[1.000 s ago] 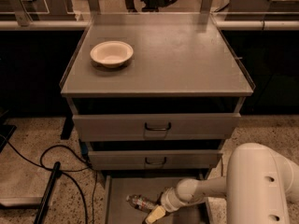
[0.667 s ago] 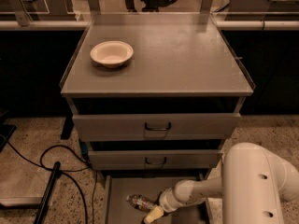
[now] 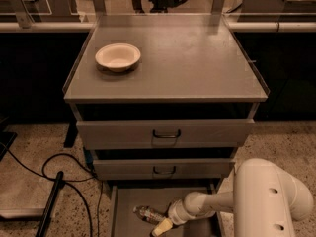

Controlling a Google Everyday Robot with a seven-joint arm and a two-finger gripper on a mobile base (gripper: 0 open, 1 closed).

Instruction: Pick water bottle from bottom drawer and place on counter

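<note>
My gripper [image 3: 161,227] sits low inside the bottom drawer [image 3: 143,197], at the very foot of the view, on the end of my forearm, which reaches in from the right. I cannot tell how far it is open, and I see nothing held in it. The water bottle [image 3: 148,214] lies on its side on the drawer floor, just beside the gripper, up and a touch to the left of it. I cannot say whether the two are touching. Its long axis runs roughly left to right, dipping slightly toward my wrist, so I judge the grasp has to come across that line rather than along it. Well above, past the two handled drawers, is the tabletop [image 3: 197,58], with a cream bowl [image 3: 117,57] on its left side. Compared with a second ago, the bottle has not moved and the gripper is in almost the same spot. Only my bulky upper arm has shifted slightly to the left.
</note>
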